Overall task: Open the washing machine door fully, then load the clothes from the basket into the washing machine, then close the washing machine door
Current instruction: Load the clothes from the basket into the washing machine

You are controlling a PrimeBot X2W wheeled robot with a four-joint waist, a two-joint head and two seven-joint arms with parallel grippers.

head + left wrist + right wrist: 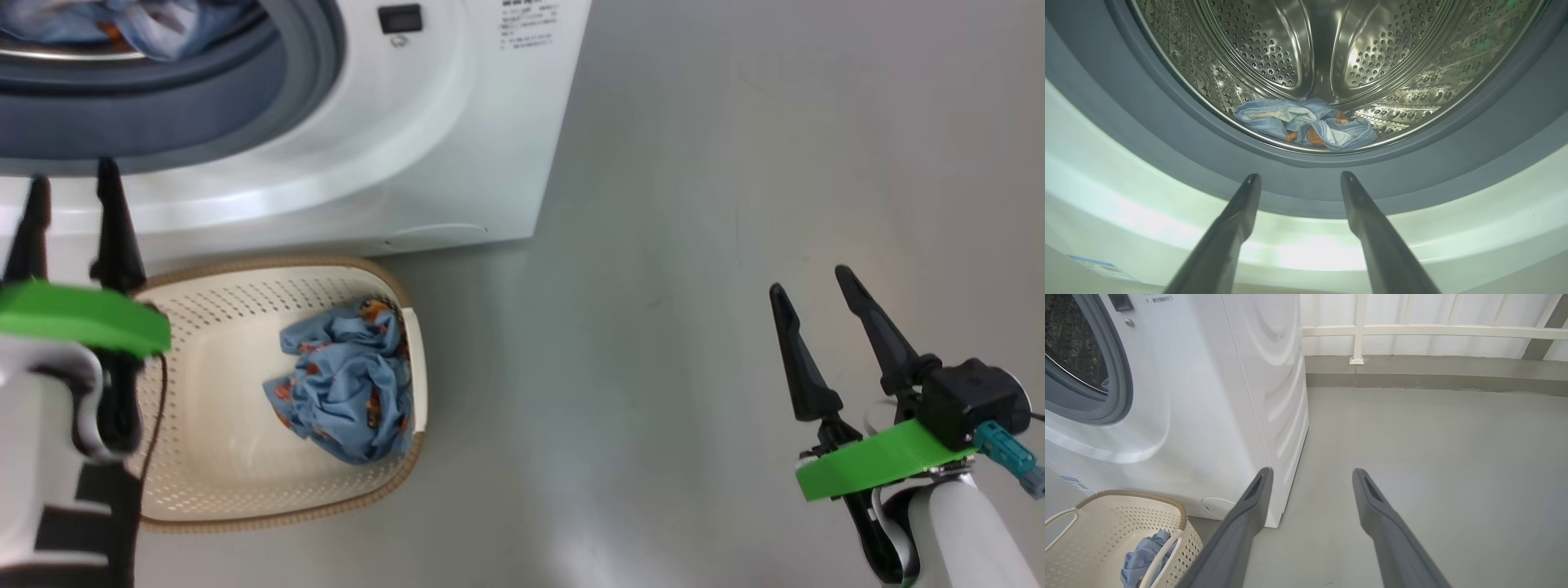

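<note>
Smooth grey floor (1433,457) meets a white panelled wall (1453,310) with grey skirting (1412,371).

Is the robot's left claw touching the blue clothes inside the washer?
Apart. Left wrist view: the left gripper hangs open, tips before the grey seal, while the clothes lie deeper inside the drum.

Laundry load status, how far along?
Done: washer open, one blue garment in the drum. In hand: nothing; left hand open at the gasket, right hand open over the floor. Left: clothes in the basket, then closing up.
</note>
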